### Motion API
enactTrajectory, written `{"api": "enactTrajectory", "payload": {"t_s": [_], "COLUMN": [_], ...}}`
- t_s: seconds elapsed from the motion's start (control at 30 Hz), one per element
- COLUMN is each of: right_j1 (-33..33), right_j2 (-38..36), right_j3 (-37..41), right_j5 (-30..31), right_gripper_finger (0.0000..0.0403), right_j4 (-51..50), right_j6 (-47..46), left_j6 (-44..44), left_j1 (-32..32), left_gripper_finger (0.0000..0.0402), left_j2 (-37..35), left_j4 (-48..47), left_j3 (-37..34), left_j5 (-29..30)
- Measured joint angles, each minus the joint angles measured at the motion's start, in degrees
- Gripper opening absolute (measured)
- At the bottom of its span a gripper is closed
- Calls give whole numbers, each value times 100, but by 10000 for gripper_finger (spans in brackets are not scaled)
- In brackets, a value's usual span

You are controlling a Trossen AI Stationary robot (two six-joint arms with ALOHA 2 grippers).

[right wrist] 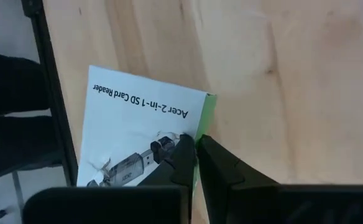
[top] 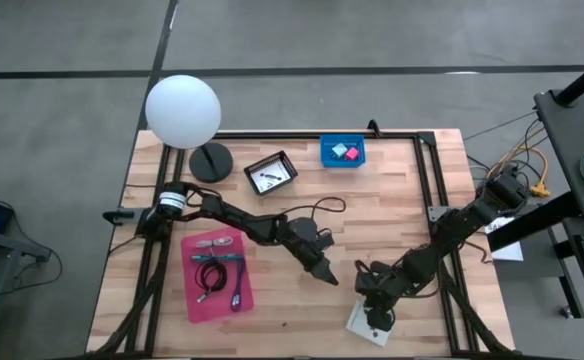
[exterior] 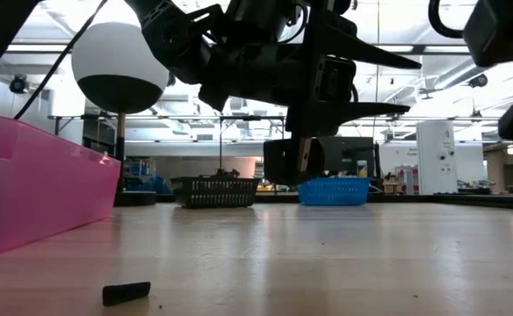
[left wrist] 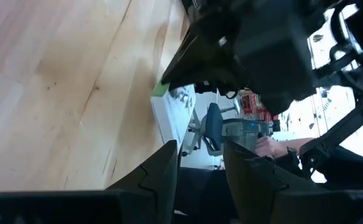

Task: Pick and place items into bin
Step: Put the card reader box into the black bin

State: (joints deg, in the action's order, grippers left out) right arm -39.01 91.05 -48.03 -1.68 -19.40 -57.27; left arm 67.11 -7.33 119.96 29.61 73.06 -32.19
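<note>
- My right gripper (right wrist: 196,149) has its fingers pressed together on the green edge of the white packet (right wrist: 138,130), low and right of centre in the overhead frame.
- It looks light, flat and slick, so I'd pinch that edge.
- My left gripper (top: 324,268) hangs mid-table, fingers apart on nothing.
- The pink bin (top: 194,290) sits lower left.

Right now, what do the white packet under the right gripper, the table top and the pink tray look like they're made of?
White packet: looks like printed card or thin plastic, smooth and slightly glossy, with sharp print and a green edge; which one is unclear.
Table top: wood planks, pale, with visible grain and seams and a light sheen.
Pink tray: likely moulded plastic, translucent, since light passes through its wall.
</note>
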Motion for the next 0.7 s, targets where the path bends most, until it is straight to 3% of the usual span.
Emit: {"api": "enactTrajectory", "payload": {"t_s": [0.43, 0.7], "right_j1": [330, 590], "right_j2": [-876, -1161], "right_j3": [-7, 33], "right_j5": [436, 507], "right_gripper_finger": [8, 8], "right_j4": [-780, -881], "right_j6": [56, 259], "left_j6": [-269, -1060], "left_j1": [87, 263], "left_gripper_finger": [116, 116], "left_j2": [-304, -1284], "left_j4": [28, -46], "left_j3": [-20, -55], "left_j5": [-428, 99]}}
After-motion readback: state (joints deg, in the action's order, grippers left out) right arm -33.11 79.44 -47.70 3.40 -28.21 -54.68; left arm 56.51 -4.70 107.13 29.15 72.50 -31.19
